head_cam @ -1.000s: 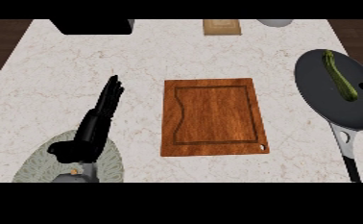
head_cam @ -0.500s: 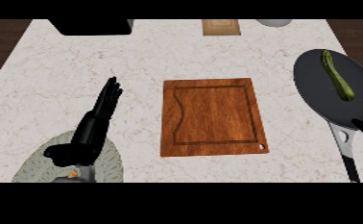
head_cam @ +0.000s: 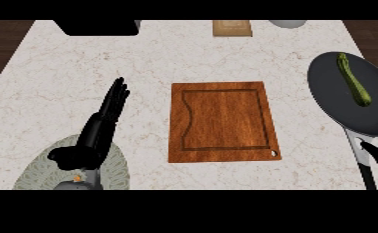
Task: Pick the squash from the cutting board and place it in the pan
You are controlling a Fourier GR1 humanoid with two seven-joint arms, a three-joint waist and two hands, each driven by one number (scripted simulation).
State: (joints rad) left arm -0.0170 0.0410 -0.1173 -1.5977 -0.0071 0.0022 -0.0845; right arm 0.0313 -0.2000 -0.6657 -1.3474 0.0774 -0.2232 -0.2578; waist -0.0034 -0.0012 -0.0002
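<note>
Right of left hand (head_cam: 94,136): bare brown wooden cutting board (head_cam: 223,121)
Far right: long green squash (head_cam: 354,79) in dark round pan (head_cam: 334,95)
Hand: fingers straight, empty
Change: right hand's dark fingertip now beside pan handle; placement looks done

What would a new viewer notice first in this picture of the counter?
The bare wooden cutting board in the middle of the counter draws the eye first. At the right edge the green squash lies in the dark pan. At lower left the left robot hand rests open, fingers straight, above a grey round mat.
</note>
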